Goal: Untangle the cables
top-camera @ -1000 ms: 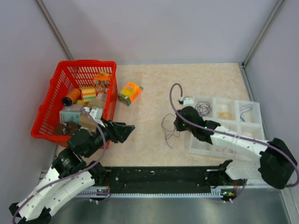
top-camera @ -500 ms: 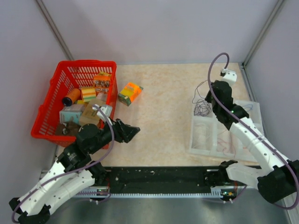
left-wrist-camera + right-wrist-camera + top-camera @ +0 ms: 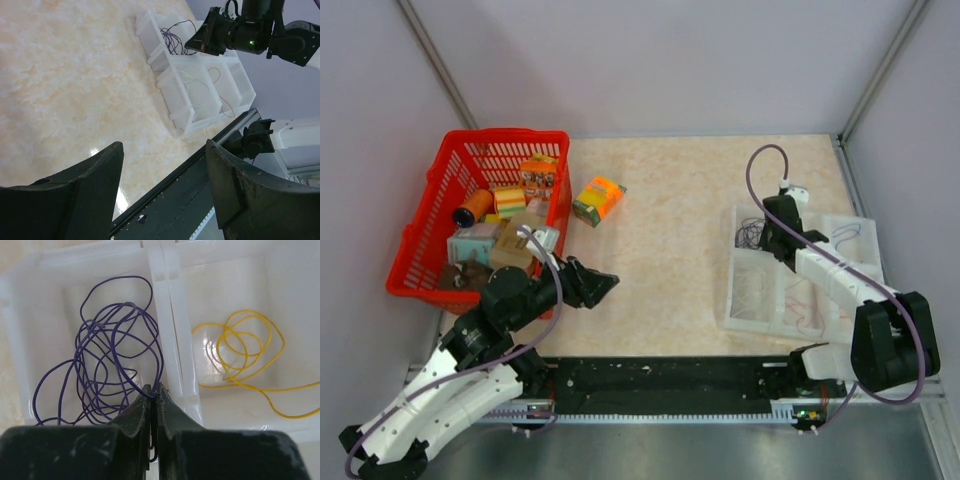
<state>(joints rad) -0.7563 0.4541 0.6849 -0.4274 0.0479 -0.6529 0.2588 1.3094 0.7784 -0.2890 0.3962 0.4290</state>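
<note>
Looking down from the top cam, we are seeing the right end effector (image 3: 152, 392) reaching over the clear tray (image 3: 167, 315), which is sitting at abt 3 o'clock on the surface (image 3: 660, 250). Its fingers are pressing together w/ no gap and pinching one strand of the purple cable (image 3: 100, 347) right at the tips. The rest of that cable is lying as a loose bundle of loops inside the tray compartment at the tray's 10 o'clock corner; in the wrist cam it is spreading toward 11 o'clock from the tips. The yellow cable (image 3: 227, 347) is lying coiled in the next compartment, at 3 o'clock of the purple one, w/ a divider wall between them. A blue cable (image 3: 843, 236) is lying in the compartment at the tray's 2 o'clock corner.

The left end effector (image 3: 164, 150) is hovering above bare surface at abt 8 o'clock, fingers standing wide apart and gripping nothing, well apart from the tray. Beside it at 9 o'clock, the red basket (image 3: 415, 225) is holding small packs (image 3: 500, 235). An orange-green carton (image 3: 598, 200) is lying just beside the basket's 3 o'clock side.
</note>
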